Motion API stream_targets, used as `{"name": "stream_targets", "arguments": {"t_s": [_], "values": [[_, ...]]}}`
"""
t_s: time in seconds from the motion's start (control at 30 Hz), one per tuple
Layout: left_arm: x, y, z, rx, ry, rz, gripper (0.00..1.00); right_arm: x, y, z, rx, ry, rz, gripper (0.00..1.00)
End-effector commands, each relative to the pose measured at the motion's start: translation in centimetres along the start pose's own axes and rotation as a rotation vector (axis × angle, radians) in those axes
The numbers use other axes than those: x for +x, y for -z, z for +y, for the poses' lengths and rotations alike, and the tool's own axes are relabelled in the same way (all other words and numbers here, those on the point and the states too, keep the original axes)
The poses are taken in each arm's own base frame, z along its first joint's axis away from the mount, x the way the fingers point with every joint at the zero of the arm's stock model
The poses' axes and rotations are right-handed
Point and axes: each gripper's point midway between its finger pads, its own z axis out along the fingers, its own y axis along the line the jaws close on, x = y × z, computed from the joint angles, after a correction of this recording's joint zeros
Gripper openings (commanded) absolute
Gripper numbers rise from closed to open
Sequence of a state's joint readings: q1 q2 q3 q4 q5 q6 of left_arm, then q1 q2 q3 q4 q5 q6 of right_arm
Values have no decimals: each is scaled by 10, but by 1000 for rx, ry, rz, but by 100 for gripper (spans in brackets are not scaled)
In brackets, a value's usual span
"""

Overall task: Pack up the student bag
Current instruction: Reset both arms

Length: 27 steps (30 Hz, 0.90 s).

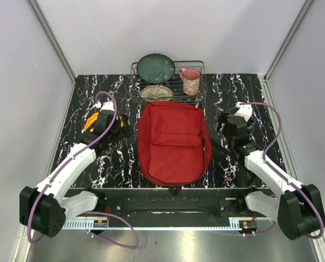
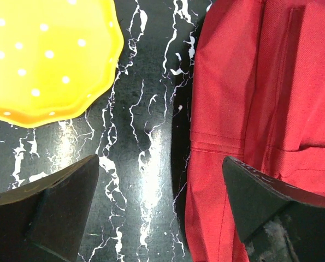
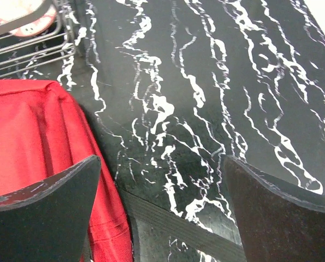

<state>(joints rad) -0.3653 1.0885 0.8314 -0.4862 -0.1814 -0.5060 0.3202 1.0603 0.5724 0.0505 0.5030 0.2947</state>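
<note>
The student bag [image 1: 173, 143], a large red backpack, lies flat in the middle of the black marbled table [image 1: 233, 93], its front pocket facing up. My left gripper [image 1: 117, 126] hangs just left of the bag's upper left side, open and empty. In the left wrist view the bag's edge [image 2: 244, 103] fills the right side, and the left gripper [image 2: 161, 183] spans bare table and that edge. My right gripper [image 1: 223, 126] hovers open just right of the bag. The right wrist view shows the right gripper [image 3: 162, 188] over a black strap [image 3: 195, 232] beside the bag [image 3: 31, 131].
A yellow dotted plate [image 1: 91, 123] lies under the left arm, also seen in the left wrist view [image 2: 42, 54]. A wire rack [image 1: 167, 84] at the back holds a dark green plate [image 1: 155, 66], a pink mug [image 1: 190, 81] and a patterned plate [image 1: 157, 92].
</note>
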Motion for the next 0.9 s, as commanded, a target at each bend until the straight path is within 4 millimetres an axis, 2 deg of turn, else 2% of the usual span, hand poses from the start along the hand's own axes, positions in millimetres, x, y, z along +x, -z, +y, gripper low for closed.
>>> {"name": "stream_targets", "arguments": {"t_s": [0.0,0.07,0.1,0.17,0.2,0.3,0.47,0.57,0.7,0.87], "values": [[-19,5,5,-42,12,-56,99,-37,-1,44,-207,65,-68,100],[-17,4,3,-26,4,-50,99,-47,5,71,-352,49,-118,100],[-14,2,2,-20,2,-40,99,-39,11,87,-456,44,-100,100],[-7,-4,-1,-10,3,-4,99,-44,14,98,-515,3,-133,100],[-5,-5,1,-22,10,10,99,-38,12,99,-520,-9,-117,100],[-1,-6,6,-49,9,23,99,-32,5,98,-499,30,-96,100],[-2,-2,5,-40,9,12,99,-31,-5,84,-398,70,-57,100],[-3,-2,7,-47,15,0,99,-31,-7,76,-345,34,-48,100],[-6,-1,6,-41,27,-13,99,-34,-6,73,-300,-132,-31,100],[-2,2,16,-88,64,-21,99,-32,-5,73,-295,-136,-10,100]]}}
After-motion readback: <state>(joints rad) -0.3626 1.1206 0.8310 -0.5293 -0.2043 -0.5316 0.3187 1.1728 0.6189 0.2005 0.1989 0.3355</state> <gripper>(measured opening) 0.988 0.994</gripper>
